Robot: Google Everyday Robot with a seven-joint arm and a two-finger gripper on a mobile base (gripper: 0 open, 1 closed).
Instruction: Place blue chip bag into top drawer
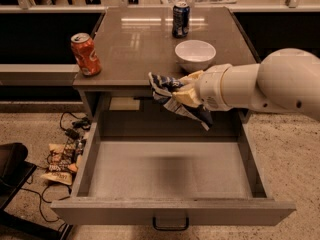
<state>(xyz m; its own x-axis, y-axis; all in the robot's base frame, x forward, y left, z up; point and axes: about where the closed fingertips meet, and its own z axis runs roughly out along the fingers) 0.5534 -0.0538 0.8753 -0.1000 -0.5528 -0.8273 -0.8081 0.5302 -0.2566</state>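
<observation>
My gripper (184, 91) reaches in from the right on a thick white arm and is shut on the blue chip bag (170, 98), a crumpled navy foil bag with white lettering. The bag hangs in the air in front of the table's front edge, above the back of the top drawer (170, 171). The drawer is pulled fully open, its plain grey inside bare, with a small dark handle (170, 224) on its front panel.
On the brown tabletop (135, 44) stand a red soda can (85, 54) at the left edge, a blue soda can (180, 20) at the back and a white bowl (195, 54). Tan wrappers and cables (62, 159) lie on the floor to the left.
</observation>
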